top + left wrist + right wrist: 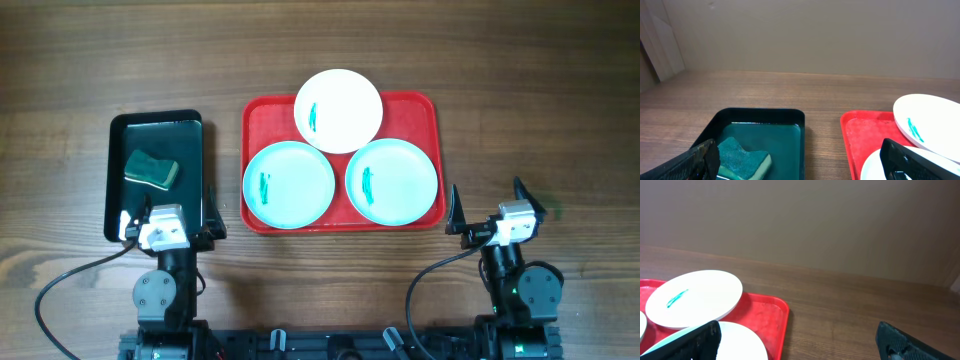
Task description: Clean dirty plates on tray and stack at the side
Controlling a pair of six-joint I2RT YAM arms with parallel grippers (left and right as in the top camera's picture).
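left fingers (696,161) and right fingers (901,341) spread wide, empty; three smeared plates (338,110) (289,184) (391,180) on one red tray (262,114).

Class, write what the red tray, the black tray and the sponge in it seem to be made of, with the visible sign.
Red tray: likely plastic, fairly matt; moulded rounded corners and raised rim.
Black tray: probably plastic, glossy; its floor reflects light.
Sponge: seemingly soft foam, green scouring top over a pale yellowish layer, seen at its edge.
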